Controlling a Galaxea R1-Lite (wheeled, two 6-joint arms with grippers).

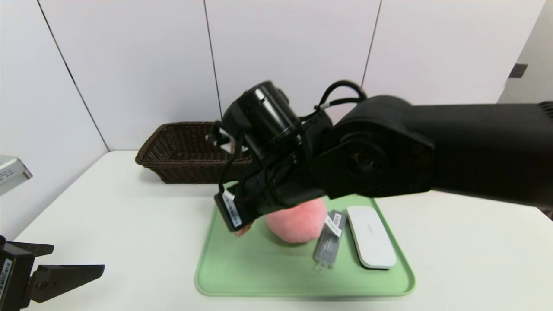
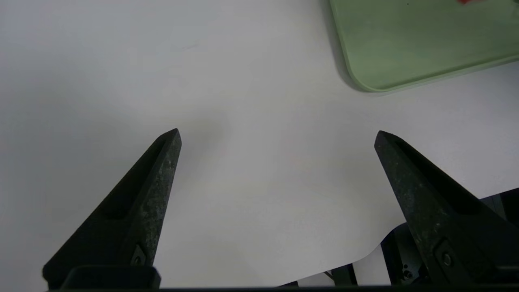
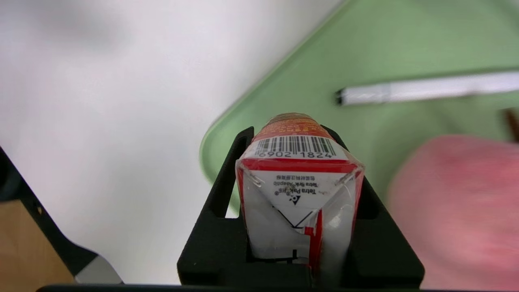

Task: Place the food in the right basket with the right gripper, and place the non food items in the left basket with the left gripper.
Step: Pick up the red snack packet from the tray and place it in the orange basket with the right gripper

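Observation:
My right gripper [image 3: 290,130] is shut on the small red drink carton [image 3: 298,178] and holds it above the near left part of the green tray [image 1: 259,268]. In the head view the right arm covers most of the carton. The pink plush peach [image 1: 298,222] lies on the tray beside the gripper. To its right lie the grey transparent case [image 1: 330,237] and the white oblong case [image 1: 370,236]. The white marker [image 3: 425,90] lies farther back on the tray. The dark brown left basket [image 1: 181,151] stands behind the tray. The right basket is hidden. My left gripper [image 2: 277,136] hangs open over bare table.
The white table [image 1: 121,207] runs wide to the left of the tray. A grey device [image 1: 11,172] sits at the far left edge. A white panelled wall stands right behind the dark basket.

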